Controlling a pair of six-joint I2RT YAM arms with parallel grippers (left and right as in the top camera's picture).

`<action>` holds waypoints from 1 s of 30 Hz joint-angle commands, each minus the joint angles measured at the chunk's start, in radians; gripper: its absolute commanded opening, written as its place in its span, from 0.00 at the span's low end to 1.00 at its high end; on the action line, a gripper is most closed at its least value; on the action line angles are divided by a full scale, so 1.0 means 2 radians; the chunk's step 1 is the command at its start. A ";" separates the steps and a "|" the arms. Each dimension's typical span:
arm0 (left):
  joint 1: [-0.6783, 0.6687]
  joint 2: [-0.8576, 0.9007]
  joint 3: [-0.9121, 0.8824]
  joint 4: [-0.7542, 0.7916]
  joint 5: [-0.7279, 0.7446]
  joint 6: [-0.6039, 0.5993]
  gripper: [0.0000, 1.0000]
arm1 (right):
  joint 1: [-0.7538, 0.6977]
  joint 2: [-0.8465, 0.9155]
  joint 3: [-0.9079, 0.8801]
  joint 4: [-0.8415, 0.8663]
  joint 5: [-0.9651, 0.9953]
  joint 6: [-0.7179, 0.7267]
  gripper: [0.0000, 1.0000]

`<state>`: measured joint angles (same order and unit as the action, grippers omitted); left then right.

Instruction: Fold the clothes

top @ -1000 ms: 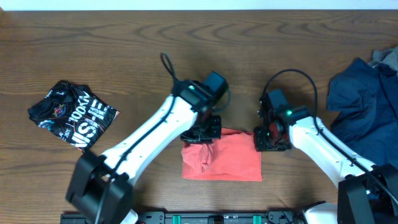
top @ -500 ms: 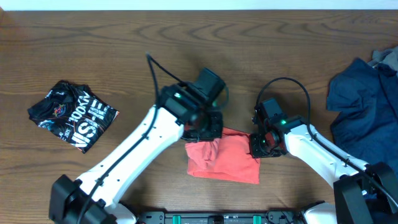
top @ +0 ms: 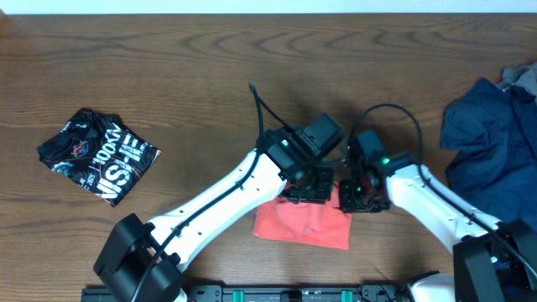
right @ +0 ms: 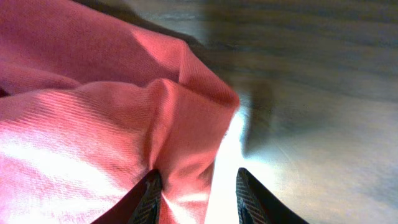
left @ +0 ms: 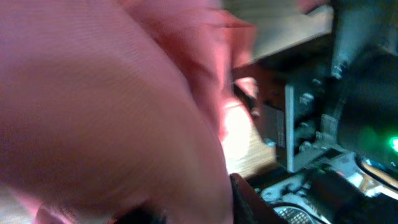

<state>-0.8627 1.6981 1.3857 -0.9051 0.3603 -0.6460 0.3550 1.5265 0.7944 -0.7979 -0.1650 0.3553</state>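
The coral-red T-shirt (top: 302, 226), front-centre on the table (top: 168, 67), has been folded narrower; its left side was carried rightward by the left gripper (top: 306, 186), whose fingers are now opening; the right gripper (top: 352, 197) fingers are held apart, astride its corner.

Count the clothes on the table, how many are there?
3. The coral-red shirt lies in the middle, the black garment with white letters at the left, the navy garment at the right edge. A grey scrap behind it may be a fourth.
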 commanded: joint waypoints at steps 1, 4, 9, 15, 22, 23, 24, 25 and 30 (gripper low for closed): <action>0.008 -0.015 0.003 0.017 0.043 0.043 0.33 | -0.038 -0.028 0.060 -0.027 0.010 -0.004 0.38; 0.037 -0.037 0.005 0.008 0.042 0.063 0.33 | -0.063 -0.044 0.111 -0.069 0.018 -0.016 0.39; 0.116 -0.081 0.005 -0.030 0.000 0.082 0.34 | -0.065 -0.062 0.164 -0.094 -0.058 -0.107 0.43; 0.177 -0.078 -0.001 -0.038 -0.046 0.081 0.43 | -0.032 -0.050 0.148 -0.091 -0.201 -0.154 0.41; 0.172 -0.032 -0.029 -0.006 -0.046 0.082 0.44 | 0.011 -0.030 0.077 -0.090 -0.241 -0.154 0.41; 0.170 -0.023 -0.030 -0.006 -0.046 0.082 0.44 | 0.015 -0.030 0.062 -0.087 -0.242 -0.154 0.41; 0.166 -0.011 -0.030 -0.006 -0.046 0.084 0.44 | 0.020 -0.030 0.048 -0.084 -0.243 -0.150 0.41; 0.163 0.001 -0.030 -0.004 -0.046 0.090 0.44 | 0.025 -0.030 0.028 -0.081 -0.248 -0.146 0.41; 0.151 0.066 -0.030 0.007 -0.046 0.113 0.44 | 0.036 -0.030 -0.051 -0.048 -0.242 -0.092 0.33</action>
<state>-0.5518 1.7714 1.3354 -0.8898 0.2813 -0.4614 0.4145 1.4654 0.7567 -0.9161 -0.6270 0.0990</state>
